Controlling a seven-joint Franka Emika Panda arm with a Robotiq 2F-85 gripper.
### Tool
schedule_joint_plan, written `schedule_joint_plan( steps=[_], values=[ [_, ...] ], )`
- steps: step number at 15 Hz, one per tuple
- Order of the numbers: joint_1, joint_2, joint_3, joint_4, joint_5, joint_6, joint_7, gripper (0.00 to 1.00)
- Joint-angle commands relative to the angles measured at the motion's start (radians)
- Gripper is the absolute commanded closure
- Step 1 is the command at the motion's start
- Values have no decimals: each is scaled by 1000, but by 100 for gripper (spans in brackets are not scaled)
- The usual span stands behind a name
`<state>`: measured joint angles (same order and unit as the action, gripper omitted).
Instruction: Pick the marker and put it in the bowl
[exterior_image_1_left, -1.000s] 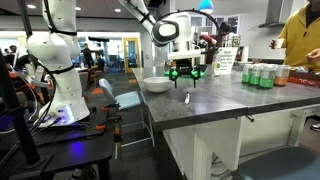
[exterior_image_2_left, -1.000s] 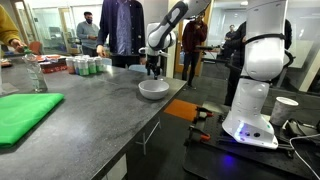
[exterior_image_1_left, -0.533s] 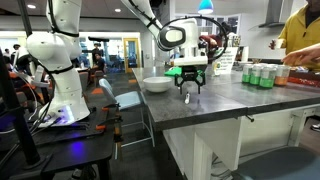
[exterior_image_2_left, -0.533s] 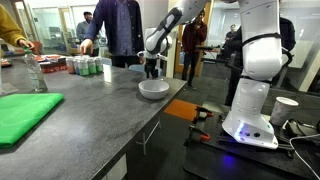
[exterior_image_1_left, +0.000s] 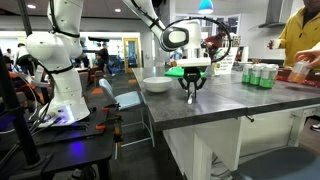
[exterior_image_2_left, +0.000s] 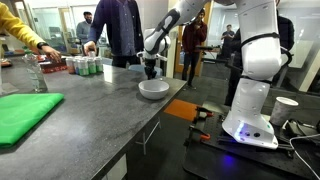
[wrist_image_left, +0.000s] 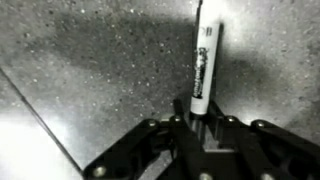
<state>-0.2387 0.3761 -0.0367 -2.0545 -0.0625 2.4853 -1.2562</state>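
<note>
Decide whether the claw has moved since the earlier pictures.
Yes. In an exterior view the claw has shifted away from the bowl, toward the green cans.

Dark grey speckled countertop, shows in both exterior views and, grainy, in the wrist view. Bears a wide, shallow, round white bowl close to one edge, a cluster of green drink cans well apart from it, a clear plastic bottle near those cans, and a flat green cloth farther along.
</note>
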Motion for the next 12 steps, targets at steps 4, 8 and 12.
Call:
schedule_joint_plan(
  steps=[4, 8, 12],
  values=[
    [-13, -32, 13, -3, 6, -35, 8, 95],
    [17, -117, 14, -48, -3, -62, 65, 95],
    [44, -236, 36, -112, 51, -120, 70, 95]
  ],
)
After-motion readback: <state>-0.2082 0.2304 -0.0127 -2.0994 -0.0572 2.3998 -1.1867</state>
